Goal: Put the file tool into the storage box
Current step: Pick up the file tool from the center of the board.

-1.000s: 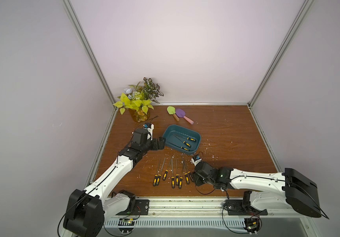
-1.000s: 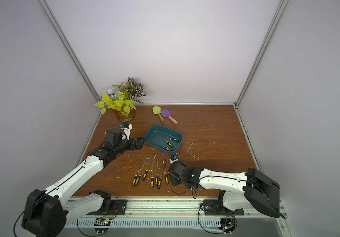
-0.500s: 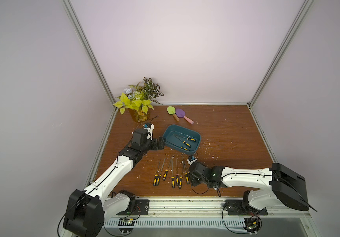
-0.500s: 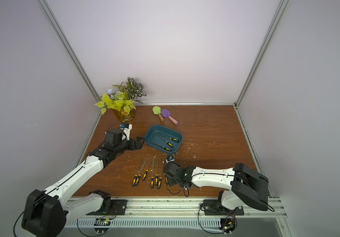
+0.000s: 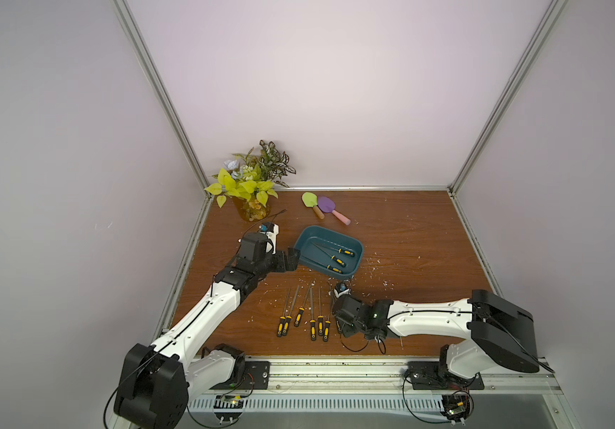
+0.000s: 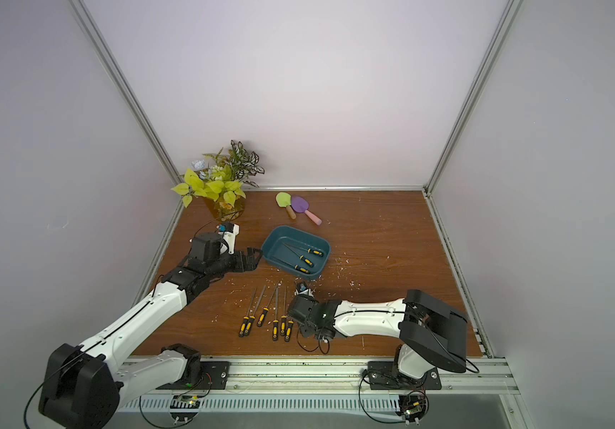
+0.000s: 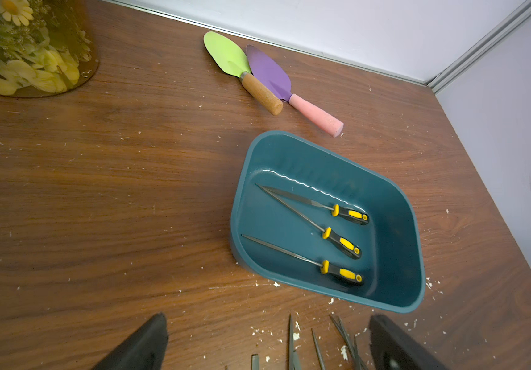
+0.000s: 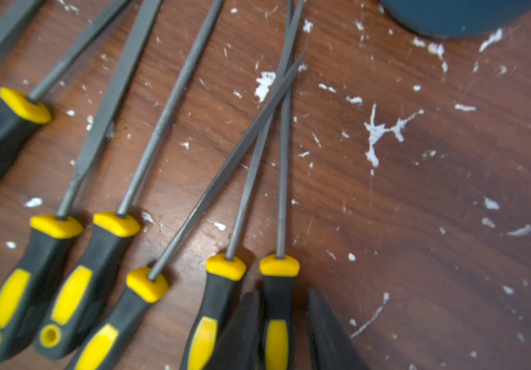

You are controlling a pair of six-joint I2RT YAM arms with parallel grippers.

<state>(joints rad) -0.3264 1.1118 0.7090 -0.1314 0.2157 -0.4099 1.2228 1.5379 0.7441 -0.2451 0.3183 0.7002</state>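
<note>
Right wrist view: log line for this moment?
right gripper: fingers astride rightmost file handle, not clamped | left gripper: open, empty | storage box: three files

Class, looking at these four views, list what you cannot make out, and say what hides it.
- Right wrist view: whether the right tool clamps the file handle between its fingers; the bottom edge cuts both off.
- Right wrist view: the storage box is a blurred corner at the top edge; contents unseen.
- Left wrist view: the loose files show tips only, cut by the bottom edge.

No text, label, brand or number is legible anywhere.
</note>
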